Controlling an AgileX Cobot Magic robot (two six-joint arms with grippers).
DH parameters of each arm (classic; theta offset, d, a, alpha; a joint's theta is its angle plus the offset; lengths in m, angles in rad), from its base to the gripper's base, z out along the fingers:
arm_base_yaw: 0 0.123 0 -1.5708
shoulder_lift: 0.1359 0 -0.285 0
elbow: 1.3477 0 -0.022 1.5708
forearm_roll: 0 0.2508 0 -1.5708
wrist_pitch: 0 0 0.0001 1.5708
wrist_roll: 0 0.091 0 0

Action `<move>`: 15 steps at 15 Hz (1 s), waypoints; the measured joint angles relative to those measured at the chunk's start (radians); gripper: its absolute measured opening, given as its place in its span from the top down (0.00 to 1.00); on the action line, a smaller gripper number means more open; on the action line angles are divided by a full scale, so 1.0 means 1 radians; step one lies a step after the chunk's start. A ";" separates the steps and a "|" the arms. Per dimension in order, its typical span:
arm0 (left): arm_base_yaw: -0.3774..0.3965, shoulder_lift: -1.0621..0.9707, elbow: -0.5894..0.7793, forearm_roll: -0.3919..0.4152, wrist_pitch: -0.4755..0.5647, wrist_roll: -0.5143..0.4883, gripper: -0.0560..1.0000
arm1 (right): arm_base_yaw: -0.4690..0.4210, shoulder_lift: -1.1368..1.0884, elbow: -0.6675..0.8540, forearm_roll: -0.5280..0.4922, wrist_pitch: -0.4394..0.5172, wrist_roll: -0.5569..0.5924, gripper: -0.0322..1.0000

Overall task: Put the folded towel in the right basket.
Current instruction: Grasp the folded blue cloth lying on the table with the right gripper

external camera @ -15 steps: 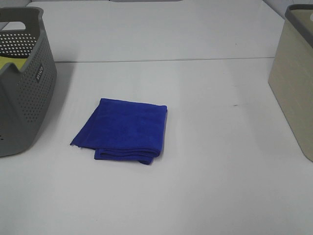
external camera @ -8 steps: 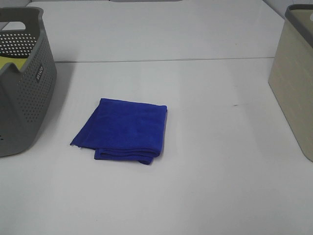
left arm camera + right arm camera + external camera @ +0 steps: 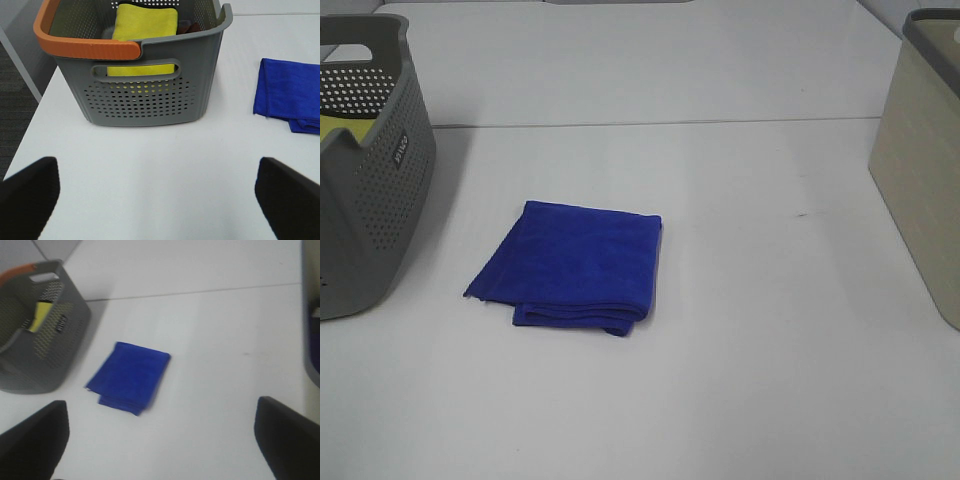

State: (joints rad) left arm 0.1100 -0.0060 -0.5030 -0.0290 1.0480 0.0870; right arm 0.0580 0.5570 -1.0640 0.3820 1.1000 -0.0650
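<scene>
The folded blue towel [image 3: 575,265] lies flat on the white table, left of centre; it also shows in the left wrist view [image 3: 292,95] and the right wrist view [image 3: 129,376]. The right basket [image 3: 920,170] is beige with a dark rim and stands at the table's right edge [image 3: 311,315]. Neither gripper shows in the exterior high view. My left gripper [image 3: 159,197] is open and empty, close to the grey basket and away from the towel. My right gripper [image 3: 160,440] is open and empty, well back from the towel.
A grey perforated basket [image 3: 370,200] with an orange handle [image 3: 85,47] stands at the left edge and holds a yellow cloth [image 3: 145,25]. Bare white table [image 3: 770,300] lies between the towel and the beige basket.
</scene>
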 joint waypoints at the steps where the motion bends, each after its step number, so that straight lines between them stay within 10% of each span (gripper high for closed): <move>1: 0.000 0.000 0.000 0.000 0.000 0.000 0.01 | 0.000 0.083 -0.078 0.062 -0.001 -0.024 0.03; 11: 0.000 0.000 0.000 0.000 0.000 0.000 0.01 | 0.000 0.796 -0.238 0.631 0.107 -0.291 0.04; 15: 0.000 0.000 0.000 0.000 0.000 0.000 0.01 | 0.075 0.951 -0.238 0.596 0.069 -0.329 0.04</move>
State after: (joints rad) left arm 0.1100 -0.0060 -0.5030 -0.0290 1.0480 0.0870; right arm 0.1330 1.5080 -1.3020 0.9780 1.1690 -0.3940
